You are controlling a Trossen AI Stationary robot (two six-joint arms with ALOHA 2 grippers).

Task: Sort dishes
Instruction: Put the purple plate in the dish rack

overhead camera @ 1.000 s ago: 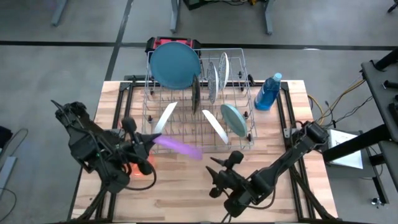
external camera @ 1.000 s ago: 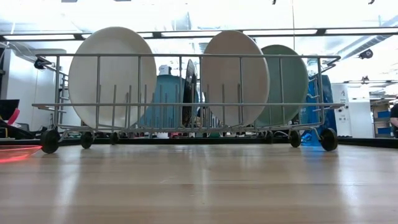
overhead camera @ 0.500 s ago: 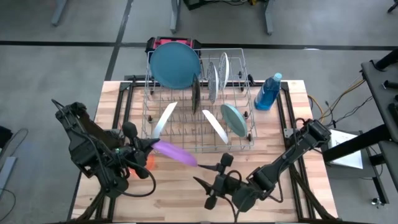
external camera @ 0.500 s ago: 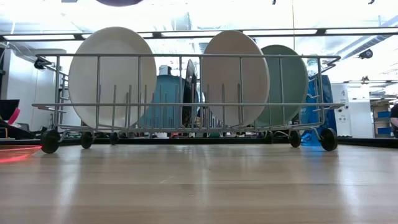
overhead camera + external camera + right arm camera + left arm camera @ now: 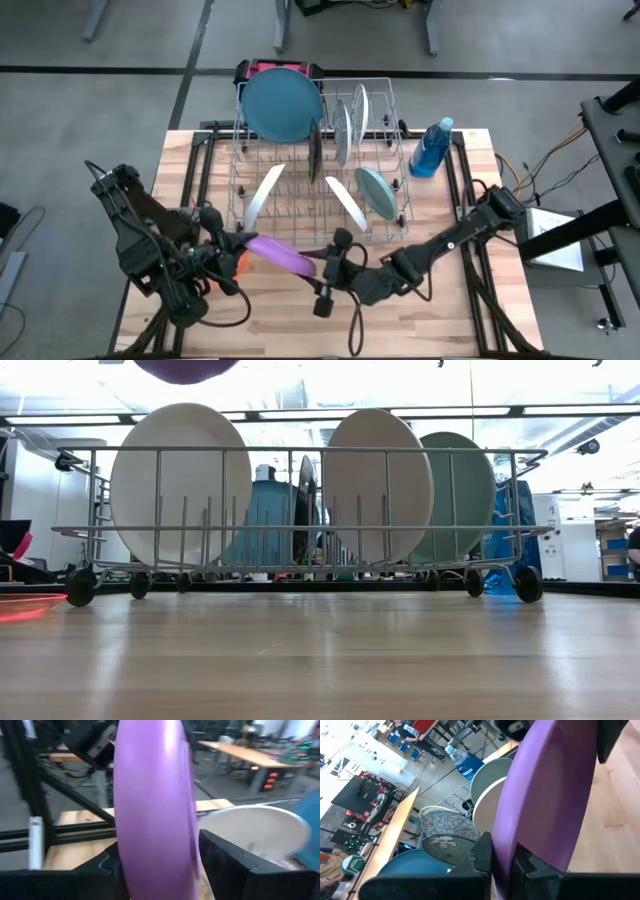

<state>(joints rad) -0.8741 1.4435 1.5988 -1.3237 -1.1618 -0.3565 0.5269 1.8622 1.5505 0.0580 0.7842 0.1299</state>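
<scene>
My left gripper [image 5: 236, 248] is shut on the purple plate [image 5: 282, 256] and holds it in the air in front of the wire rack [image 5: 320, 225]; its lower edge shows at the top of the low view [image 5: 185, 368]. My right gripper [image 5: 322, 272] is open, one finger on each side of the plate's free edge [image 5: 155, 820]; whether they touch it, I cannot tell. A small orange plate [image 5: 241, 263] lies flat on the table below my left gripper. Blue [image 5: 283, 103], patterned [image 5: 343, 130], teal [image 5: 375, 190] and white [image 5: 265, 190] plates stand on edge in the rack. My left gripper [image 5: 504, 855] pinches the purple plate's rim [image 5: 512, 837] between its two fingers, at the plate's left end. The fingers come level from the table's left. The plate is lifted clear of the table, tilted on edge, and reaches out toward the right.
A blue bottle [image 5: 432, 148] stands right of the rack. The rack fills the far middle of the table, with open slots between its plates. Bare wood [image 5: 270, 320] lies along the near edge. Benches and gear fill the room beyond.
My right gripper has moved toward the table's left and far side, up to the purple plate, and its open fingers now stand around the plate's free edge. My left gripper has kept its hold; the plate has sunk a little into the top of the low view.
</scene>
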